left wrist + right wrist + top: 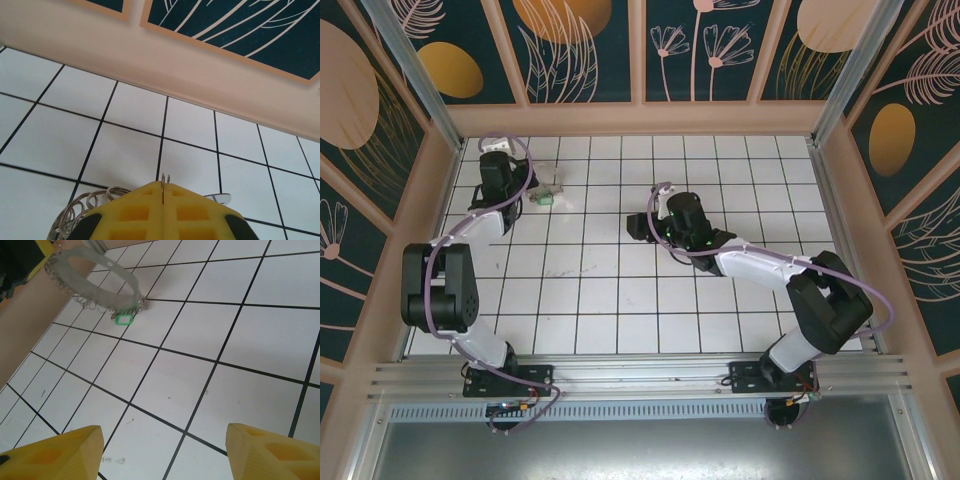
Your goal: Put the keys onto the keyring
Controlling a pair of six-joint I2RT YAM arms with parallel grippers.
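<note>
**Counts.** Two arms, two claws, one keyring and one green-headed key were in view, on a white worktop [720, 300] tiled with a black grid.

**Left.** The left claw [164, 186] was closed. Its two yellow fingers [125, 212] were pressed together, with a thin doubled wire ring of the keyring [92, 291] clamped in the seam between them. Coiled wire loops showed just left of the fingers and a flat silvery piece just right. Both were partly hidden by the fingers.

From overhead, the keyring lay near the far left corner of the worktop, close to the wall, and was small and hard to make out. In the right wrist view it was one pale grey loop fringed all round with silvery pieces [82, 300], too small and crowded to count. Its upper left edge reached the left claw, where the frame cut it off.

The key [123, 319] showed as a bright green head just beside the loop's lower right edge. Its shank could not be made out, nor could it be told whether the key was attached to the fringe.

**Right.** The right claw [162, 432] stood near the middle of the worktop, well apart from the keyring. Its fingers were spread wide with nothing between them, and only bare tiles lay between the claw and the key.

**Surroundings.** Wall panels [590, 40] of dark teal with pale plant motifs enclosed the worktop on three sides.
</note>
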